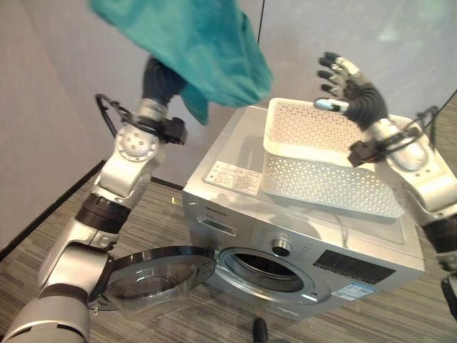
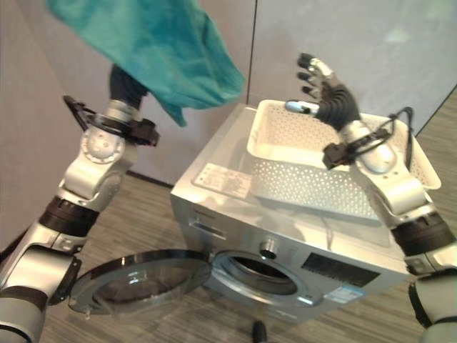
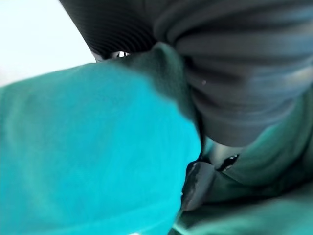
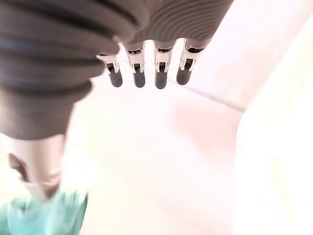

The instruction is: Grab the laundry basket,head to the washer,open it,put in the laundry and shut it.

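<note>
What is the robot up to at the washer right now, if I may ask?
The left hand is holding a teal cloth up high, above and left of the washer. The washer door hangs open. A white basket sits on top of the washer, and the right hand hovers open above it.

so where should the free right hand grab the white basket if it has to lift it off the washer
Probably by the rim on the basket's right-hand short end, coming down from above. The basket sits upright on the washer's top with its mouth open, and its rolled rim gives fingers something to hook. The right hand hangs open above the back of the basket, while the left hand is up in the teal cloth.
</note>
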You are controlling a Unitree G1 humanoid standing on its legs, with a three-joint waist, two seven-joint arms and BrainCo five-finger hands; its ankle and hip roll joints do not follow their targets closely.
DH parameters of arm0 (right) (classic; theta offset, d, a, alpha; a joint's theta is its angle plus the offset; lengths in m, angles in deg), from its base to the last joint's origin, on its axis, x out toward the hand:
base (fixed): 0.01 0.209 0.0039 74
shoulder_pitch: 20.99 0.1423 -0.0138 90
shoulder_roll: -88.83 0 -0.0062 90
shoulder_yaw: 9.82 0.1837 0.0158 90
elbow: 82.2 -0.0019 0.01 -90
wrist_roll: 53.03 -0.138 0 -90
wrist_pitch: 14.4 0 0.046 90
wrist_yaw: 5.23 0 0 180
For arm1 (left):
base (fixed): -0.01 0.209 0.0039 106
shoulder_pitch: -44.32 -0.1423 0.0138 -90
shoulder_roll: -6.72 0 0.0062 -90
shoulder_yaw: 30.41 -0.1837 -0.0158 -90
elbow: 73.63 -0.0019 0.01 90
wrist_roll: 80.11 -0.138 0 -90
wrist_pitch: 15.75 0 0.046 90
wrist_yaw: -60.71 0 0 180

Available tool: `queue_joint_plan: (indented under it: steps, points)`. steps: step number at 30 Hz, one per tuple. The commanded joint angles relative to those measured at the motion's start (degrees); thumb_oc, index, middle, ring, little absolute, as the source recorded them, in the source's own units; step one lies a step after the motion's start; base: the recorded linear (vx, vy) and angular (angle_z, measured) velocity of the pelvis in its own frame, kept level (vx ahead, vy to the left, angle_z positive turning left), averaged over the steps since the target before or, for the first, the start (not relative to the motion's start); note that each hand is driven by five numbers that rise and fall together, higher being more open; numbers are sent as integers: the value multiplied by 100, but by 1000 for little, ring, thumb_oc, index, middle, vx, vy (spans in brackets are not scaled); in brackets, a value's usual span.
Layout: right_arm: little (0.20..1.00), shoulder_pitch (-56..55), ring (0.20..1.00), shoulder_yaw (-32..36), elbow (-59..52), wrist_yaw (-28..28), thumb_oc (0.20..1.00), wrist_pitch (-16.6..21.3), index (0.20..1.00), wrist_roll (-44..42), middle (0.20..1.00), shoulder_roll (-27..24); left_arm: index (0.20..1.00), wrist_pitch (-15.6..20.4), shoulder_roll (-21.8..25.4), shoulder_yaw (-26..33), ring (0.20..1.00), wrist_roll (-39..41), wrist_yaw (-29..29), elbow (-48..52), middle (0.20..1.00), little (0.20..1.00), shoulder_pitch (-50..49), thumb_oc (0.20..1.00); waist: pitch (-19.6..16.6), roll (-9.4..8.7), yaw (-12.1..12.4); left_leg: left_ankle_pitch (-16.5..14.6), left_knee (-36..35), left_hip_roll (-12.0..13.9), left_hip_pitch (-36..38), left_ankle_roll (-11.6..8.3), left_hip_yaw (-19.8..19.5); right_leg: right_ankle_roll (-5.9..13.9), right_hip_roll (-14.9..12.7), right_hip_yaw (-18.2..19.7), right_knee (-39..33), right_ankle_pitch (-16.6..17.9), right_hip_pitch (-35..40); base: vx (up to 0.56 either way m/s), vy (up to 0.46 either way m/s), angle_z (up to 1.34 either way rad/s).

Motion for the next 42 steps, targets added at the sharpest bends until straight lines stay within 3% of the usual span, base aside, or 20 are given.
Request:
queue_joint_plan:
  steps: [1,2,3,4,5,9,13,16,19,22,26,29,30,34,35,36,42]
  points:
    - [1000,-469,1000,950,109,243,1000,417,1000,460,1000,-398,200,369,530,328,200,-626,-72,425,200,200,-294,200,-204,-263,81,0,128,-39,-112,229,203,585,-755,30,160,-565,164,0,0,0]
    - [1000,-905,1000,1384,17,294,1000,417,1000,633,1000,-389,200,357,539,695,200,-751,-42,697,200,200,-793,200,-209,-281,82,16,134,-58,-131,239,198,575,-766,47,160,-543,144,23,2,-4]
    - [1000,-978,1000,1429,-25,293,1000,405,1000,640,1000,-381,200,337,527,701,200,-756,-38,740,200,200,-835,200,-234,-271,95,-10,126,-45,-113,239,204,582,-755,42,150,-565,162,17,6,-5]
    - [1000,-1671,1000,2204,-225,410,1000,376,1000,1058,1000,-257,200,344,469,1430,200,-977,79,1241,200,200,-1847,200,-221,-291,108,-6,132,-61,-128,255,200,566,-761,49,146,-544,144,45,7,-5]
    - [1000,-1745,1000,2245,-277,410,1000,359,1000,1068,1000,-243,200,321,454,1444,200,-981,88,1295,200,200,-1902,200,-249,-279,118,-34,125,-48,-108,257,206,573,-750,45,135,-567,164,43,6,-6]
    - [1000,-3569,1000,4234,-546,997,1000,220,1000,2650,1000,91,200,339,-135,2928,200,-1504,500,2282,200,200,-4580,200,-238,-307,188,-102,129,-58,-134,311,180,550,-735,39,81,-558,162,40,3,-9]
    - [1000,-4350,1000,4954,-420,1584,1000,67,1000,3921,1000,564,200,465,-581,3534,200,-1987,597,2717,200,200,-5754,200,-211,-295,298,-188,128,-70,-165,370,124,541,-712,3,44,-612,203,35,1,1]
    - [1000,-4643,1000,5002,-262,2063,1000,-157,1000,4701,1000,1174,200,577,-1027,3716,200,-2159,435,2928,200,200,-6301,200,-140,-311,401,-167,156,-90,-246,408,54,514,-723,-66,53,-587,186,-10,-25,7]
    - [1000,-4821,1000,4941,-132,2322,1000,-335,1000,5223,1000,1468,200,610,-1146,3710,200,-2292,349,3008,200,200,-6498,200,-155,-307,429,-215,171,-93,-265,429,13,518,-717,-105,37,-629,216,12,-16,11]
    - [1000,-5091,1000,4586,296,2697,1000,-650,1000,5771,1000,2128,200,670,-1201,3340,200,-2424,227,3007,200,200,-6651,200,-86,-253,443,-223,180,-103,-296,443,-36,514,-721,-156,45,-650,227,3,-15,10]
    - [1000,-5181,1000,3934,1338,3027,1000,-591,1000,5380,1000,2755,200,685,-1107,2768,200,-2344,122,2747,200,200,-6659,200,-1,-229,420,-202,205,-121,-333,449,-77,520,-732,-188,57,-638,213,-39,-1,3]
    - [1000,-4953,1000,3209,3035,3232,1000,-437,1000,4703,1000,3090,200,744,-936,2299,200,-2399,-29,2504,200,200,-6604,200,60,-232,437,-176,240,-122,-356,436,-64,535,-748,-199,77,-626,197,-57,-2,-3]
    - [1000,-4770,1000,2706,3973,3115,1000,-328,1000,4290,1000,3273,200,767,-827,2074,200,-2357,-29,2384,200,200,-6600,200,115,-242,450,-154,248,-113,-361,421,-48,538,-755,-200,85,-621,189,-52,-3,-1]
    - [1000,-4592,1000,2327,4627,2944,1000,-200,1000,4067,1000,3365,200,816,-731,1968,200,-2355,-10,2232,200,200,-6599,200,155,-271,450,-141,243,-117,-347,408,-23,543,-759,-188,90,-618,192,-25,0,-2]
    - [1000,-4422,1000,1679,5769,2227,1000,-198,1000,3414,1000,3823,200,814,-566,1696,200,-2411,95,1885,200,200,-6685,200,208,-268,482,-102,234,-108,-343,372,0,555,-764,-193,90,-594,184,-37,-11,1]
    - [1000,-4377,1000,1503,6154,1986,1000,-193,1000,3167,1000,3981,200,816,-492,1653,200,-2451,125,1706,200,200,-6745,200,219,-279,500,-95,235,-103,-334,356,9,562,-765,-204,84,-587,190,-45,-9,-1]
    - [1000,-4109,1000,962,7347,1234,1000,-294,1000,2581,1000,4322,200,785,-378,1441,200,-2679,408,1097,200,200,-7001,200,286,-231,590,-42,231,-100,-342,312,25,606,-817,-230,71,-546,188,0,0,0]
